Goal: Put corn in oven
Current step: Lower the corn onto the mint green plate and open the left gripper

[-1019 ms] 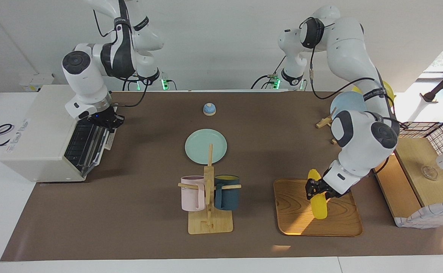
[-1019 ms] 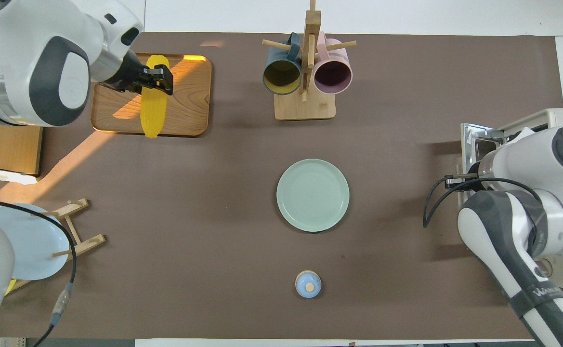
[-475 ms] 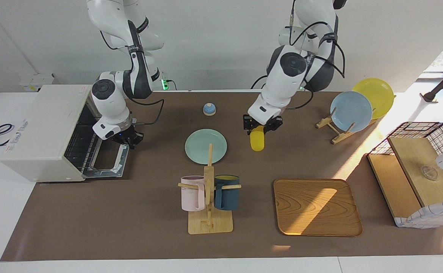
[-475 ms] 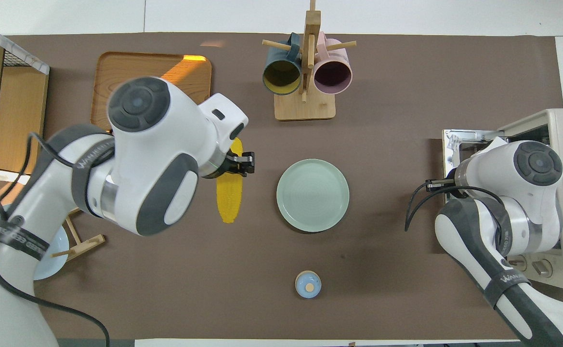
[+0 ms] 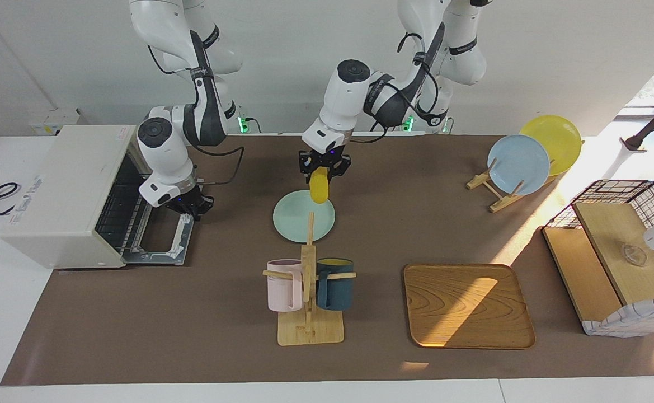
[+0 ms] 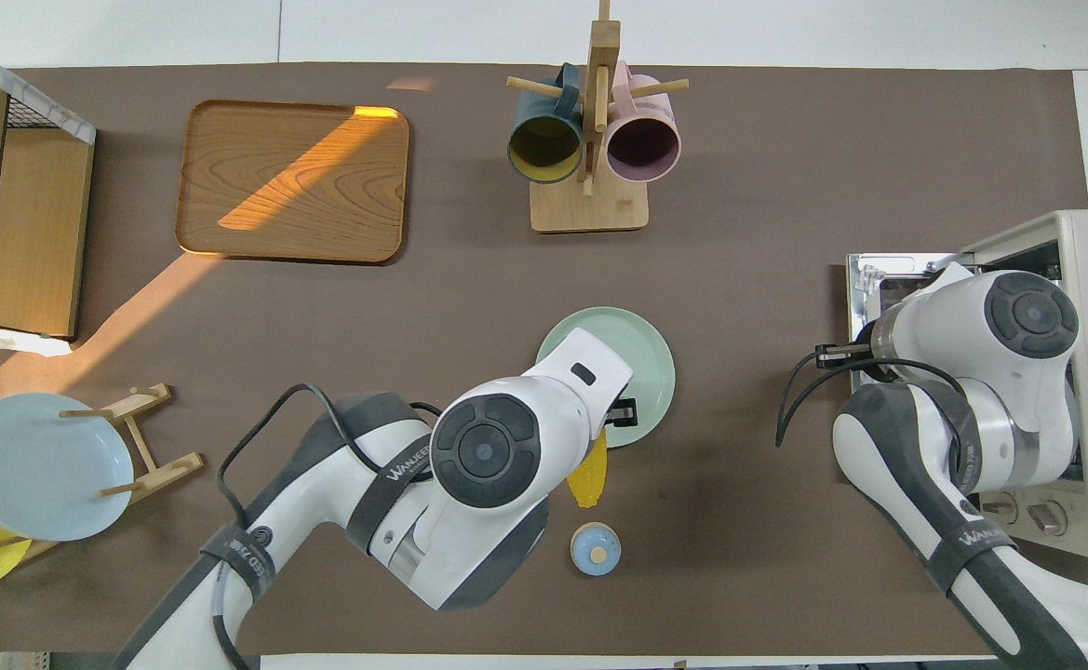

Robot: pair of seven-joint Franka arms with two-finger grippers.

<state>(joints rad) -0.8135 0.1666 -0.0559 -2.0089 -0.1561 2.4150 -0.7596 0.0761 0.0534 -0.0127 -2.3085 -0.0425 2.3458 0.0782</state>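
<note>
The corn (image 5: 319,189) is a glossy yellow cob that hangs from my left gripper (image 5: 323,166), which is shut on its upper end. It is in the air over the edge of the pale green plate (image 5: 293,219) nearest the robots. In the overhead view the corn (image 6: 588,479) shows under the left arm, beside the plate (image 6: 646,346). The cream-white oven (image 5: 64,184) stands at the right arm's end of the table, its door (image 5: 161,244) folded down flat and the rack inside in view. My right gripper (image 5: 190,206) is at the door's outer edge, around its middle.
A small blue bell (image 6: 596,548) sits nearer the robots than the plate. A mug rack (image 5: 309,296) with a pink and a dark blue mug stands farther out. A wooden tray (image 5: 466,305), a plate rack (image 5: 520,159) and a wire basket (image 5: 623,252) lie toward the left arm's end.
My left gripper lifted the corn off the wooden tray and carried it toward the oven's end, to over the green plate. My right gripper pulled the oven door down flat.
</note>
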